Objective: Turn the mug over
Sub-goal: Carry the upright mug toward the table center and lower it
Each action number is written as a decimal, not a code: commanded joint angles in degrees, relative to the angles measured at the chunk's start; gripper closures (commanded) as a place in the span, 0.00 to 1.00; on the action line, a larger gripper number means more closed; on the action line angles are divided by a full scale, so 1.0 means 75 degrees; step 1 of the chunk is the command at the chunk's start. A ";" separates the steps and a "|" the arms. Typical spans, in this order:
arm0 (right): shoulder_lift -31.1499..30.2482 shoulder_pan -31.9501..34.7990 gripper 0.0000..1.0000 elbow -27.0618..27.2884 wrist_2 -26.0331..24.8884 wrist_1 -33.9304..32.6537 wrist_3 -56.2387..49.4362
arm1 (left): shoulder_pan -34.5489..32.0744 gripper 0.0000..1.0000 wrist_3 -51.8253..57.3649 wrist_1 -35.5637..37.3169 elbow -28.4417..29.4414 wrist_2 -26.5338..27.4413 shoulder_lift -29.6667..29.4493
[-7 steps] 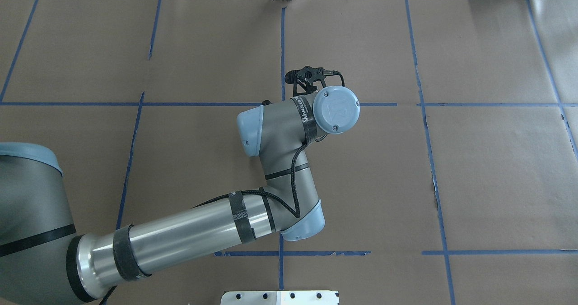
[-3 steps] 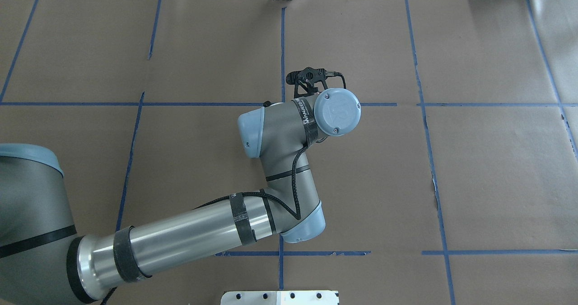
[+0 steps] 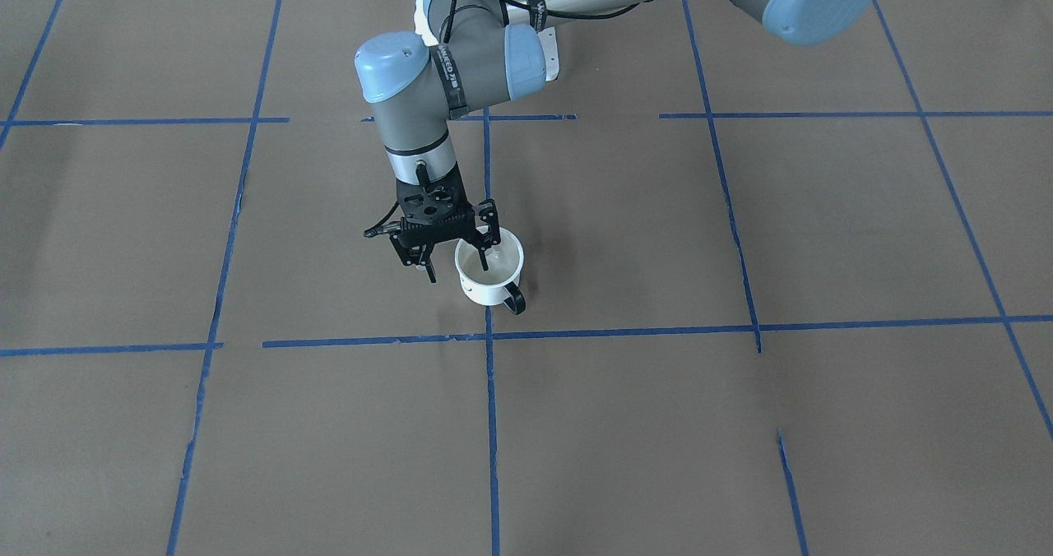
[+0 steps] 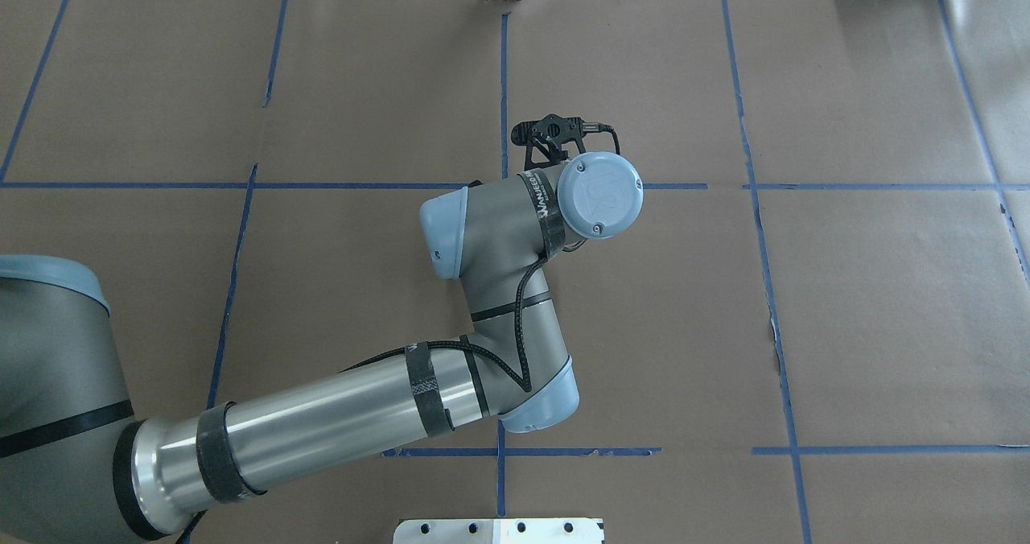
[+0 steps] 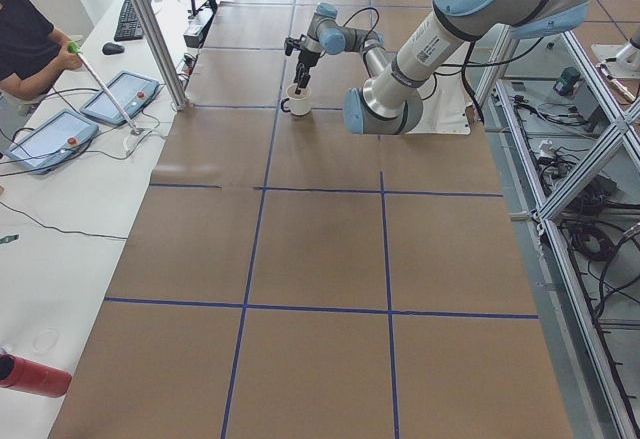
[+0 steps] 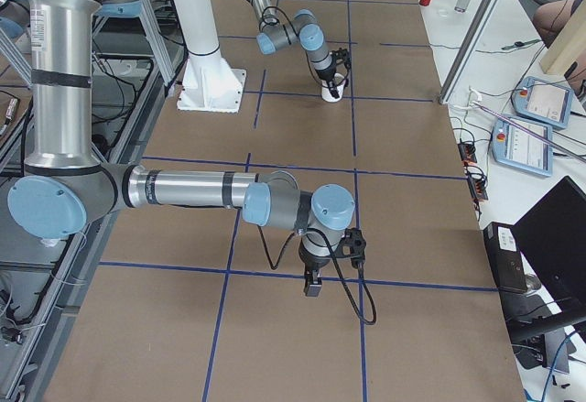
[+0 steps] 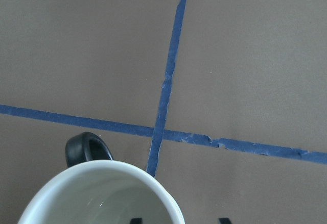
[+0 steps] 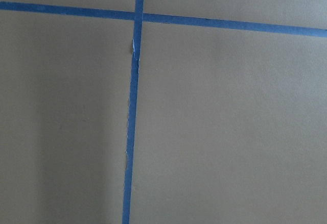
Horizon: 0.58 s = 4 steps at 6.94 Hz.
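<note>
moved: left wrist [image 4: 599, 198] has crept a hair toward the operator-side edge vs 1 s ago in the overhead view; forearm + elbow barely changed, nothing else shifted.
left claw [image 3: 455, 266]: points down at a slant, spread; one finger inside the mug, the other outside, so the rim wall sits betw. them.
contact: prob. not pinching yet. gap looks much wider than the wall, but the front view is too small to say if a pad touches.
mug [image 3: 487, 289]: upright, mouth up, on the worktop [image 3: 740, 210]; abt mid-length, nearer the operator-side edge than the robot-side edge, just robot-side of a blue tape cross [image 3: 489, 338]. hidden under the wrist in the overhead view.
axis: long axis vertical, at a slant to the claw's approach.
handle [image 3: 516, 299]: points toward the operator-side edge and a bit to robot's left; the straddled wall is on the robot's-right part of the rim, so the handle is clear of the fingers.
key relation: mug is directly under the left claw, offset only so the wall, not the centre, lies betw. the fingers; closing should need no sideways move.
right claw [image 6: 311, 285]: well apart, hanging over the worktop toward its robot's-right end; seen only from the side cam, spread wide.
nearer arm: left, by far.
</note>
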 commanded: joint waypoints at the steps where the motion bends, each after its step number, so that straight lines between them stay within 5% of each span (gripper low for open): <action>1: 0.0000 0.0000 0.00 0.0000 0.0000 0.0000 0.0000 | -0.0249 0.01 0.0182 0.0493 -0.0673 -0.0072 0.0012; 3: 0.0000 0.0000 0.00 0.0000 0.0000 0.0000 0.0000 | -0.0985 0.01 0.1129 0.1222 -0.1517 -0.0865 0.0186; 4: 0.0000 0.0000 0.00 0.0000 0.0000 0.0000 0.0000 | -0.1499 0.01 0.1667 0.1212 -0.2495 -0.1462 0.1012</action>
